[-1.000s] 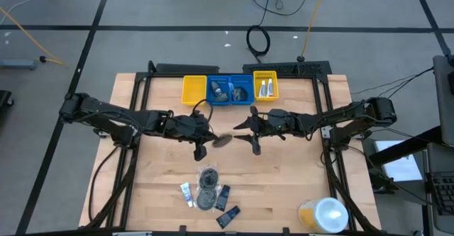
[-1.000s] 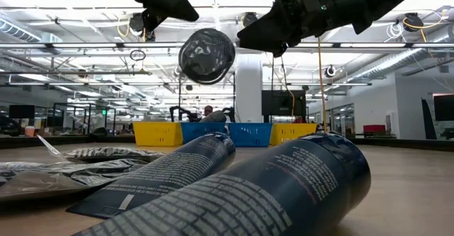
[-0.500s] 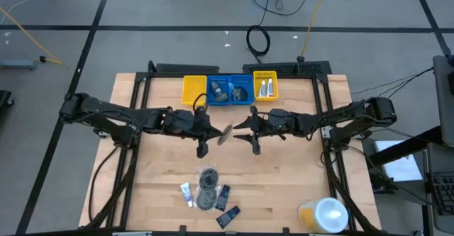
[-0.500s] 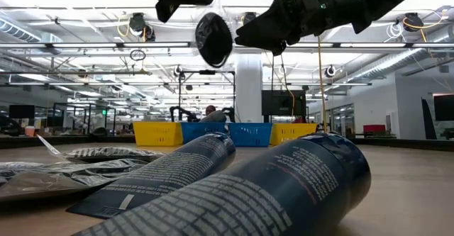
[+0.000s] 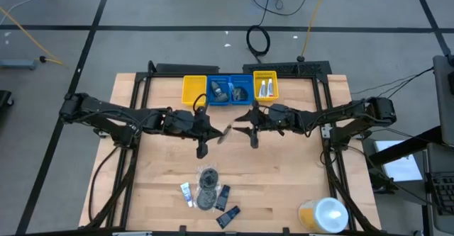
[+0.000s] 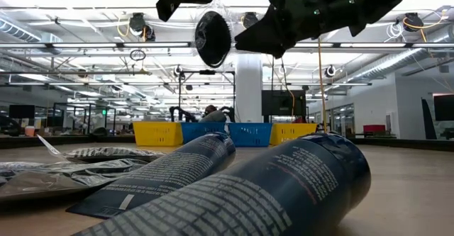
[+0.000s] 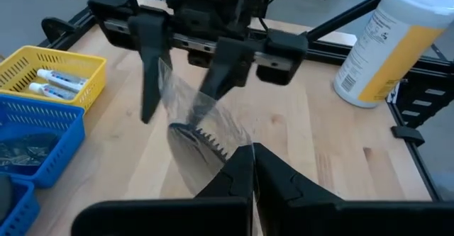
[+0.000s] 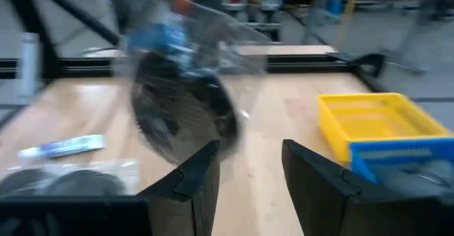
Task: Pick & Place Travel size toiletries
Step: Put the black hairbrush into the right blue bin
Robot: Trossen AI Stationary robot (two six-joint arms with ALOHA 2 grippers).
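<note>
You get bright, even light from above on the counter (image 5: pixel 284 172), with only soft, short shadows. At table height, the ceiling lights (image 6: pixel 135 25) glare white, and the nearest bottle (image 6: pixel 284 193) sits too close to be sharp. Your right wrist view is smeared by motion blur, worst on the clear packet (image 8: pixel 181 94); the left wrist view is crisp.
</note>
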